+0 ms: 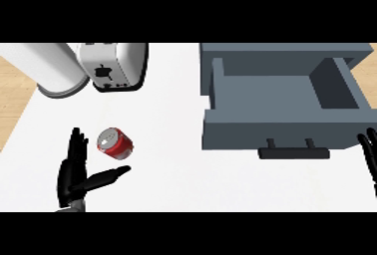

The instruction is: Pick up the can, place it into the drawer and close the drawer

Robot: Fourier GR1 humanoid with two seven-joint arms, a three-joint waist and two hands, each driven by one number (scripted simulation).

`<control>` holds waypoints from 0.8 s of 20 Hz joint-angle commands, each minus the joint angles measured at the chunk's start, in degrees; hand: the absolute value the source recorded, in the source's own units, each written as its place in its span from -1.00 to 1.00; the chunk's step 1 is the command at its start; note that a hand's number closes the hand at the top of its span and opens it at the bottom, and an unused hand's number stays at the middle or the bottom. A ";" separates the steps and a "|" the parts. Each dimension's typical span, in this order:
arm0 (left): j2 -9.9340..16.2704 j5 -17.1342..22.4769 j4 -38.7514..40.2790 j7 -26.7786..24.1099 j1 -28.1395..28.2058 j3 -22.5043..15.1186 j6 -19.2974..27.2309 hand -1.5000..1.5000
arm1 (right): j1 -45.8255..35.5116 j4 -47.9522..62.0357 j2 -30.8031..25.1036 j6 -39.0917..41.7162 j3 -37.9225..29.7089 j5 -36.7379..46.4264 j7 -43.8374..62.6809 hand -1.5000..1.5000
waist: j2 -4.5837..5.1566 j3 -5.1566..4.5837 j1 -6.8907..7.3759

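- The can stands upright on the counter, well left of the open drawer and nearer to us than its front.
- Our left hand is beside the can on the side away from the drawer, fingers straight and thumb spread toward it; it is open and holds nothing. We cannot tell whether the fingers touch the can.
- Our right hand shows only as straight fingers at the view's right edge, just right of the drawer's handle; it rests open.
- We judge the can light and stiff, with thin walls that could dent if squeezed across the middle.
- Its smooth red side looks slippery, and being upright it would likely slide or tip if we nudge it.
- We would take it across the body, fingers on one side and thumb on the other, clear of the silver end that faces up.
- The drawer stands pulled out with nothing seen inside, so the can has room there.
- A toaster and a white cylinder stand far left of the drawer, clear of the way.
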 commanded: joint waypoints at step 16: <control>0.29 1.83 12.97 -4.61 -10.21 1.67 2.32 -1.00 | 2.58 -2.86 -0.07 2.45 -2.11 -2.44 0.57 -1.00 | -0.01 -0.01 -0.10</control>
